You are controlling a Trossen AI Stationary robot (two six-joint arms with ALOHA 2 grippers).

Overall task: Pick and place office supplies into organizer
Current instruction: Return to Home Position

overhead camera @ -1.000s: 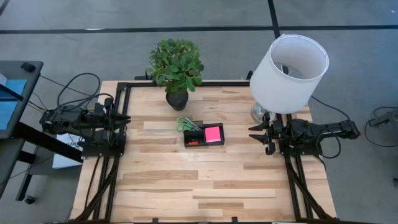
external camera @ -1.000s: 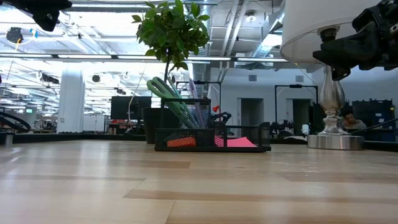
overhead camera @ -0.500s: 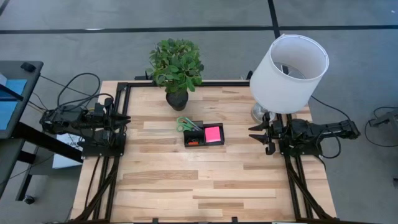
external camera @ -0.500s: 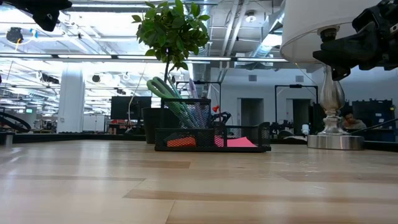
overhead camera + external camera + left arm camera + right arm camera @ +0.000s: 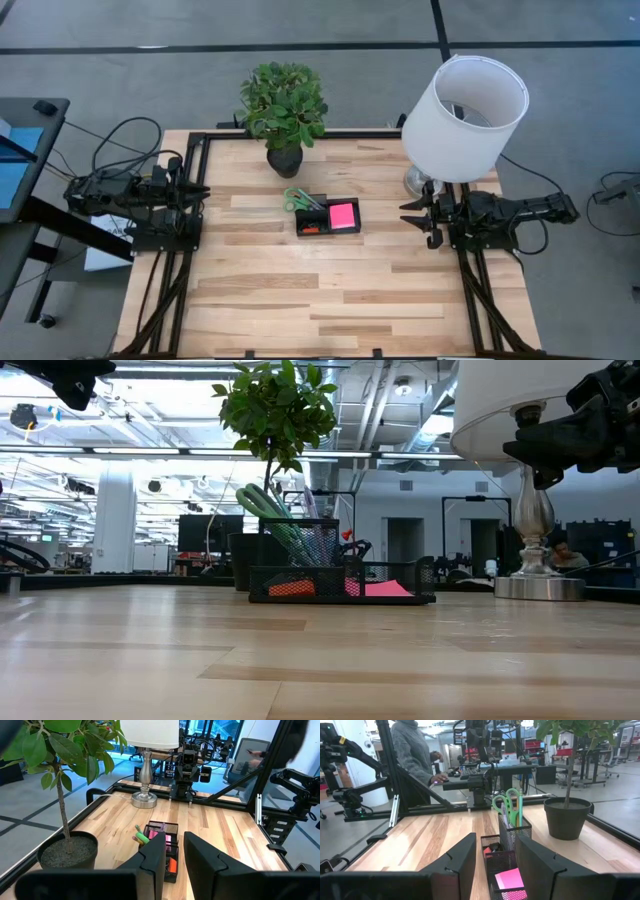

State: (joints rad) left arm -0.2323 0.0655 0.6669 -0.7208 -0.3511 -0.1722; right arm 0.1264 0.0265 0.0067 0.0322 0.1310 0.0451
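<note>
The black mesh organizer [image 5: 330, 234] sat near the middle of the table [image 5: 300, 300], between the two arms and well apart from both. Its long axis ran from one arm toward the other. A pink sticky-note pad [image 5: 342, 214] lay flat in the compartment at the end nearer the right arm. The green-handled scissors [image 5: 296, 199] stood in the tall cup at the other end, handles up, leaning out toward the left arm and the plant pot [image 5: 284, 160]. A thin pen [image 5: 520, 808] stood upright beside them in the cup. Something red-orange [image 5: 292, 588] lay in a low compartment, though the views were too poor to say what it was.

The left gripper [image 5: 203, 190] hung at the table's left edge, facing the organizer, its fingers [image 5: 152, 865] a narrow gap apart and holding nothing. The right gripper [image 5: 408, 215] hung opposite at the right edge — just beside the base of the white-shaded lamp [image 5: 465, 110] — with its fingers [image 5: 462, 862] parted wider, also empty.
</note>
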